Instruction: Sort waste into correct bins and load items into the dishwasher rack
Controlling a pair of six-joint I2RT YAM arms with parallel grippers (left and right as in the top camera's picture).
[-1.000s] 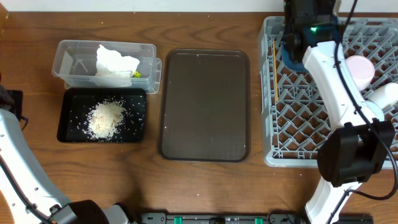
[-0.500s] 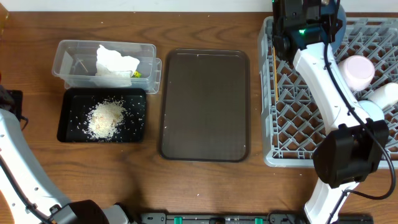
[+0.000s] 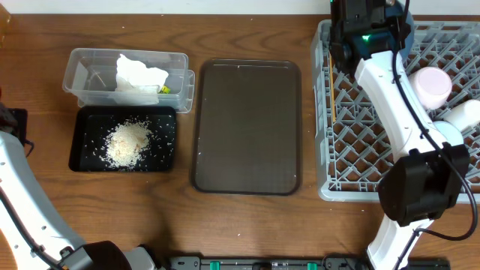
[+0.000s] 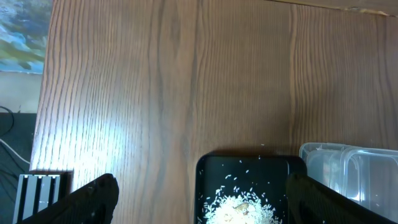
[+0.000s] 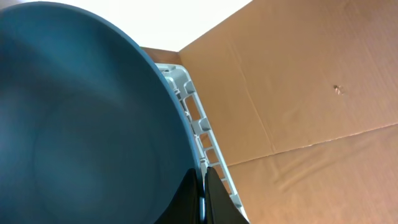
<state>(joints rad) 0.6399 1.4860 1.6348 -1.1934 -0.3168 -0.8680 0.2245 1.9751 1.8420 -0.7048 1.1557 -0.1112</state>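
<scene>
My right gripper (image 5: pixel 203 186) is shut on the rim of the dark blue plate (image 5: pixel 81 124), held on edge over the far left corner of the grey dishwasher rack (image 3: pixel 352 150). In the overhead view the arm (image 3: pixel 367 34) hides most of the plate (image 3: pixel 406 31). Chopsticks (image 3: pixel 329 82) lie along the rack's left side. A pale cup (image 3: pixel 433 84) and a white bowl (image 3: pixel 465 114) sit in the rack. The clear tub (image 3: pixel 90 71) holds white tissue (image 3: pixel 139 73) and the wrapper (image 3: pixel 164 89). The black tray (image 3: pixel 82 150) holds rice scraps (image 3: pixel 129 142). My left gripper (image 4: pixel 214 205) is open and empty left of the black tray (image 4: pixel 208 171).
The brown serving tray (image 3: pixel 247 127) lies between the bins and the rack. A cardboard wall (image 5: pixel 311 93) stands to the right of the rack. A light blue bowl edge (image 3: pixel 448 133) shows under the right arm. The clear tub's corner (image 4: pixel 348 168) shows in the left wrist view.
My right arm has moved the plate toward the rack's far left corner and turned it; in the last half second it barely moved. The left arm is still.
</scene>
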